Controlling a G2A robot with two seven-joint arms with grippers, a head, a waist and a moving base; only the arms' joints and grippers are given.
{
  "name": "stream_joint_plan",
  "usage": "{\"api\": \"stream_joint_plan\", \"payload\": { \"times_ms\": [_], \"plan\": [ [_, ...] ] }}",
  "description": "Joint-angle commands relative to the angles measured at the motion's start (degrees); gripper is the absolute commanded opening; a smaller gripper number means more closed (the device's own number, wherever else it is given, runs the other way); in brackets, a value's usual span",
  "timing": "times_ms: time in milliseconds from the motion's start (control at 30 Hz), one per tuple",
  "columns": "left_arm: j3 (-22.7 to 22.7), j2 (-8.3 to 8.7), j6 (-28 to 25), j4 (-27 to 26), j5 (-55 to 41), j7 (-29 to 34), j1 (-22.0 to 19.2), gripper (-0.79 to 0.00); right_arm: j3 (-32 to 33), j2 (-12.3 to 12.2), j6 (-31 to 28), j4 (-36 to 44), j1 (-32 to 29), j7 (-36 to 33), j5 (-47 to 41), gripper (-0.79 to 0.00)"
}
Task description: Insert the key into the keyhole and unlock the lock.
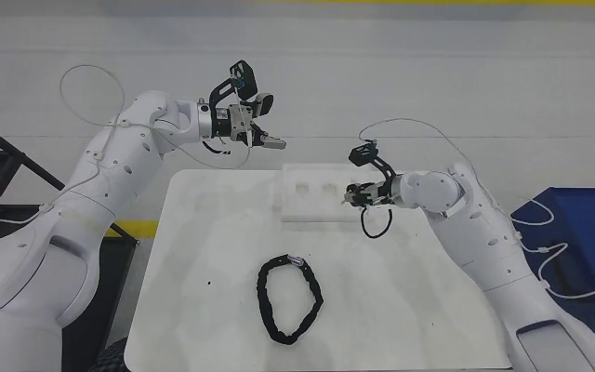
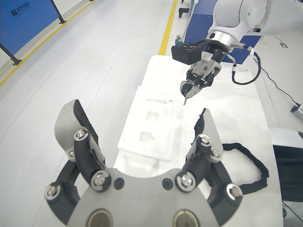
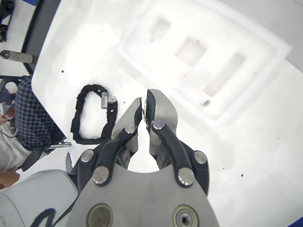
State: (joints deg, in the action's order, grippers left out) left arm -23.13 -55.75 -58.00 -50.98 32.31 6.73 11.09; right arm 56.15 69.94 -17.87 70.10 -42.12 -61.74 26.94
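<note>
A black fabric-covered chain lock (image 1: 290, 299) lies in a loop on the white table (image 1: 204, 279), its silver lock cylinder (image 3: 104, 100) at the loop's far end. My right gripper (image 1: 351, 197) hangs over the right end of the foam tray, shut on a small metal key (image 2: 185, 100) whose blade points down from the fingertips. In its own wrist view the right gripper (image 3: 142, 100) has its pads pressed together, with the chain lock (image 3: 80, 112) to the left of its fingers. My left gripper (image 1: 272, 141) hovers past the table's far left edge, and in its own view the left gripper (image 2: 140, 107) stands open and empty.
A white foam tray (image 1: 321, 212) with rectangular recesses sits at the table's far middle, between the two grippers. A blue cabinet (image 1: 567, 223) stands off the table's right side. Bare tabletop surrounds the chain loop.
</note>
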Motion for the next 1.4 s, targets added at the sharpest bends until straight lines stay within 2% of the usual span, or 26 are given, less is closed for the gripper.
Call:
{"api": "stream_joint_plan", "payload": {
  "times_ms": [0,333,633,867,1133,1367],
  "plan": [
    [0.0,0.00,0.0,0.0,0.0,0.0,0.0,0.000,1.9,-0.6,-1.0,2.8,-1.8,-0.3,-1.7,-0.785],
    [0.0,0.00,0.0,0.0,0.0,0.0,0.0,0.000,10.3,-3.0,-9.7,10.2,-8.6,-1.7,-14.2,-0.785],
    [0.0,0.00,0.0,0.0,0.0,0.0,0.0,0.000,15.3,-4.6,-13.2,16.0,-12.2,-2.3,-22.0,-0.785],
    [0.0,0.00,0.0,0.0,0.0,0.0,0.0,0.000,19.2,-5.9,-13.6,20.9,-14.7,-2.2,-22.8,-0.785],
    [0.0,0.00,0.0,0.0,0.0,0.0,0.0,0.000,26.7,-7.5,-15.0,27.2,-21.1,-0.8,-26.3,-0.785],
    [0.0,0.00,0.0,0.0,0.0,0.0,0.0,0.000,34.2,-8.8,-15.5,30.9,-26.1,3.3,-25.4,-0.785]
  ]
}}
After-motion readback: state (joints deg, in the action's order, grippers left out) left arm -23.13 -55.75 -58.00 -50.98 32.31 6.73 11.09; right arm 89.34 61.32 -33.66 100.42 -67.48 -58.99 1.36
